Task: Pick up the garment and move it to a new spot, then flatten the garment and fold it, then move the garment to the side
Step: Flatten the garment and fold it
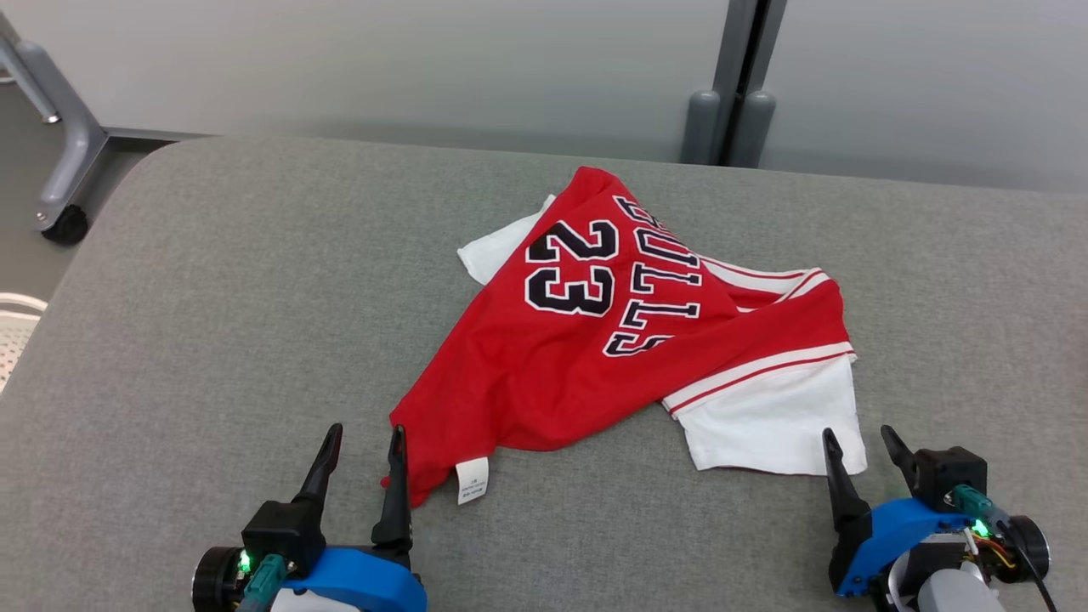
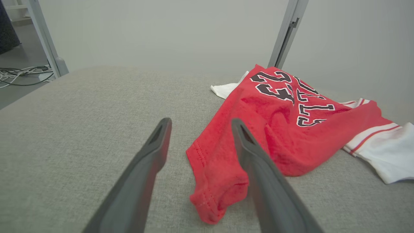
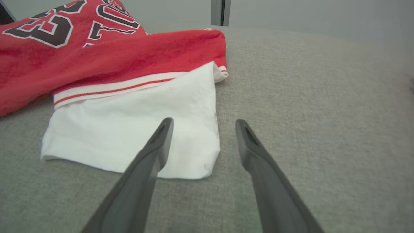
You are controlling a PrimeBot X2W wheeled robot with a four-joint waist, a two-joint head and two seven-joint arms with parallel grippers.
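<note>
Garment (image 1: 595, 365) looked light and limp; your left gripper (image 1: 366, 431) and right gripper (image 1: 856, 432) stood spread, empty, at its graspable near corners.

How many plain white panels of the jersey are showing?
2. A large white panel lies at the jersey's near right corner, by the right claw; a small one pokes out at its far left edge. More may be folded under.

You can read the number 23 (image 1: 571, 268) in dark, white-edged figures on the red jersey (image 1: 527, 382). Beside it runs block lettering (image 1: 659, 293) in the same style, where ULLS shows clearly and the letter before it is partly lost in a fold. The white tag (image 1: 473, 480) at the jersey's hem carries print too small for you to read.
</note>
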